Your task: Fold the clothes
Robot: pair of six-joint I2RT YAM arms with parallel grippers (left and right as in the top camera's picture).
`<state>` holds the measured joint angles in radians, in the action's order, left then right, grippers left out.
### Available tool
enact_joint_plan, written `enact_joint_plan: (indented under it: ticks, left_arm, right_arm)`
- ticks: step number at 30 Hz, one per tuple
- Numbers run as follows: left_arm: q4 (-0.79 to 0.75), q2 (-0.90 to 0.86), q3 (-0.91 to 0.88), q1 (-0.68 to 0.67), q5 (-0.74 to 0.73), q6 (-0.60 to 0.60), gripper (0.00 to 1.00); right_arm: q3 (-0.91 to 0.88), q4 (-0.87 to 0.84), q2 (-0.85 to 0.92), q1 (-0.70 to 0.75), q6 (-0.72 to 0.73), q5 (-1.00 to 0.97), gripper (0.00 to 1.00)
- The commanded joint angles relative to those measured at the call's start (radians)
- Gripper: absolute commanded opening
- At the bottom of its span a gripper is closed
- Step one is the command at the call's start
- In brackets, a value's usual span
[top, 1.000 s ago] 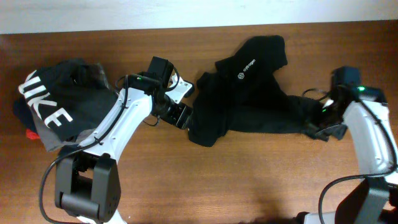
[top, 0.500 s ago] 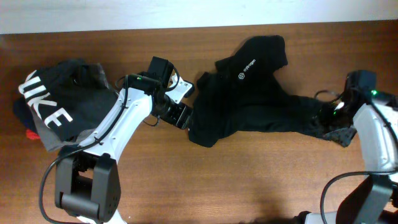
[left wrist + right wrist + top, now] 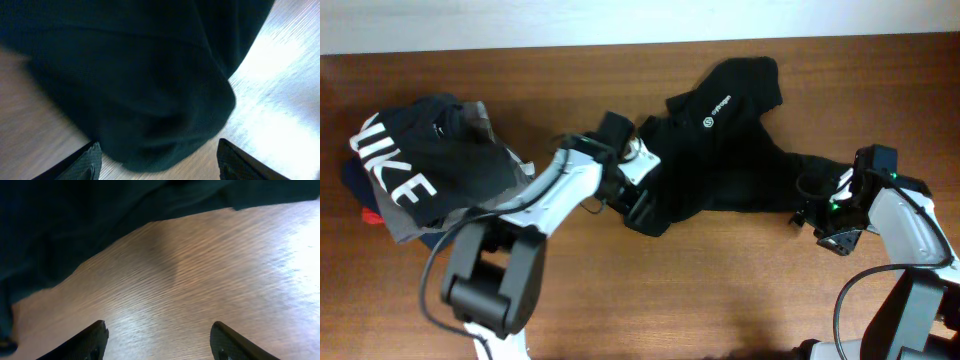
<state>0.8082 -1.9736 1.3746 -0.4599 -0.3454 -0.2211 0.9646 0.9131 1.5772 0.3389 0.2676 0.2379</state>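
Filling left wrist view, blurred T-shirt (image 3: 150, 85)

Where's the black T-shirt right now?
Overhead, the black T-shirt lies crumpled right of centre, between the left gripper and the right gripper.

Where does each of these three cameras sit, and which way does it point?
Overhead: fixed above, looking straight down on the brown wooden table, the black soft T-shirt, the white left arm and right arm.
Left wrist: on the left arm, looking past the open left gripper at the T-shirt's rounded edge.
Right wrist: on the right arm, looking past the open right gripper at bare wood beside the T-shirt.
Shared: all three show T-shirt and table.
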Motion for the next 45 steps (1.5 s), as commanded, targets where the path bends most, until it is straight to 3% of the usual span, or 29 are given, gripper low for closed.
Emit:
enact_joint_plan:
  ticks: [1,3,4,5,11,15,17,23,30,35,40,45]
  left_arm:
    - [-0.012,-0.059,-0.011,-0.024,0.037,-0.023,0.68]
    - [-0.015,-0.076,-0.011,-0.029,0.037,-0.023,0.30]
    - [-0.014,-0.076,-0.010,-0.028,0.037,-0.017,0.06]
    - [-0.006,-0.070,-0.004,-0.025,0.041,-0.007,0.00]
    - [0.093,0.006,0.070,0.051,0.132,0.190,0.00]
    - [0.098,0.090,0.074,0.145,0.224,0.293,0.00]
    - [0.098,0.116,0.074,0.195,0.227,0.317,0.00]
    - [0.129,0.129,0.074,0.277,0.227,0.323,0.01]
    - [0.133,0.129,0.074,0.280,0.231,0.322,0.00]
    - [0.148,0.129,0.074,0.280,0.231,0.322,0.01]
    - [0.151,0.129,0.074,0.280,0.231,0.321,0.01]
    - [0.153,0.129,0.074,0.280,0.231,0.321,0.01]
  right_arm:
    - [0.000,0.006,0.002,0.000,-0.080,0.074,0.70]
    - [0.000,0.006,0.002,0.000,-0.080,0.074,0.70]
    - [0.000,0.006,0.002,0.000,-0.080,0.074,0.70]
    - [0.000,0.006,0.002,0.000,-0.080,0.073,0.70]
    - [-0.001,0.006,0.002,0.000,-0.045,0.061,0.69]
    - [-0.011,0.005,0.002,0.000,-0.020,0.062,0.53]
    - [-0.024,0.004,0.002,0.000,-0.005,0.065,0.50]
    - [-0.103,-0.076,0.002,-0.019,0.003,0.106,0.41]
    - [-0.199,-0.287,0.002,-0.103,0.003,0.248,0.35]
    - [-0.200,-0.332,0.002,-0.142,0.003,0.313,0.28]
    - [-0.195,-0.366,0.002,-0.142,-0.058,0.436,0.27]
    - [-0.157,-0.196,-0.003,-0.117,-0.049,0.215,0.37]
